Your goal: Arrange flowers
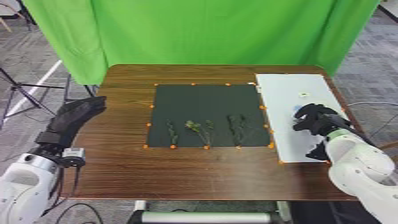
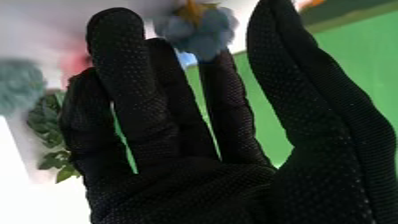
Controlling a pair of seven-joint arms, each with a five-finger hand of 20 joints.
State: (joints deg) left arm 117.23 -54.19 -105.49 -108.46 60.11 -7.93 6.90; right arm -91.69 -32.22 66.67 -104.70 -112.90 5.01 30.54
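My right hand is over the white board at the table's right side. In the right wrist view the right hand is open, its fingers extended and the thumb apart. A blue-grey flower with an orange part appears by the fingertips; contact cannot be told. Another bluish flower and green leaves lie beyond the fingers. Dark stems, a yellow-green sprig and a thin green stem rest on the dark mat. My left hand is open, off the table's left edge.
The brown wooden table carries the mat and board side by side, with small orange markers along their edges. A green curtain hangs behind it. A black finger of my right hand is near the board's near right corner.
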